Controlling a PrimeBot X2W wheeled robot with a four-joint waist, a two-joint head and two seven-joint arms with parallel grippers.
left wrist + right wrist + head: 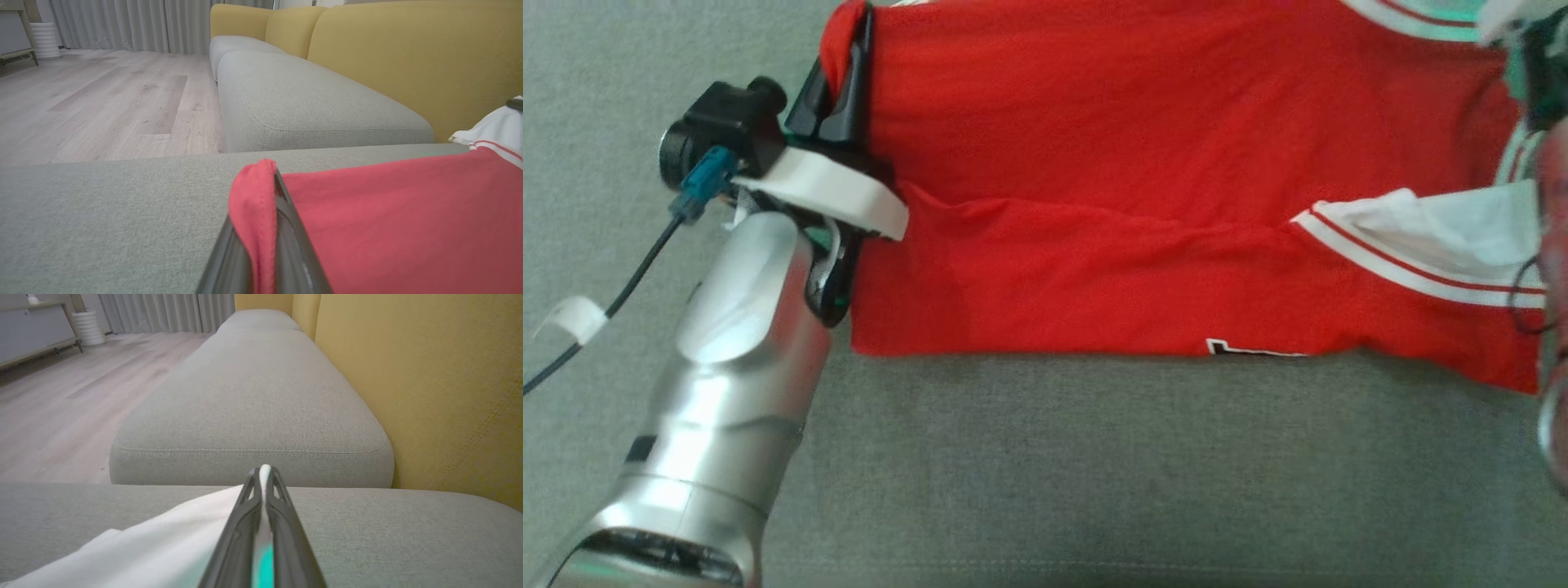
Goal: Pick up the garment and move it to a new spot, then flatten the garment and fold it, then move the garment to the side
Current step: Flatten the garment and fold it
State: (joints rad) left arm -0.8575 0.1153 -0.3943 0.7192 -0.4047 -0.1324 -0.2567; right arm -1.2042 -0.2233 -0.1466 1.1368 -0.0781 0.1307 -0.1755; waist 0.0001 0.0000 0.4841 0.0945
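The garment (pixel 1094 163) I'm working with is a red jersey with white, red-striped trim (pixel 1405 261), and it lies spread across the grey seat cushion (pixel 1094 457) in the upper half of my head view, running from the left arm over to the right edge of the picture. A long crease crosses its middle, and its near hem lies in a fairly straight line on the cushion, with a bit of black-and-white lettering (pixel 1250 349) peeking out at that edge. Toward the right, the trim opens onto white inner fabric (pixel 1445 224). My left gripper (pixel 854 41) is at the jersey's far left corner with its fingers closed on the cloth. On the left wrist camera I can see the red corner bunched up and wrapped over one dark finger (pixel 286 212), pinched between the pair. My right gripper (pixel 264 473) is closed too. Its wrist camera shows the two fingers pressed together on a thin edge of white fabric, with more white cloth draped off to their left over the cushion. In the head view that arm is only a blur at the right edge. Beyond the garment I see the neighbouring grey cushion (pixel 253 396), the yellow backrest (pixel 408 61), pale wooden floor (pixel 102 102) and grey curtains (pixel 122 24).
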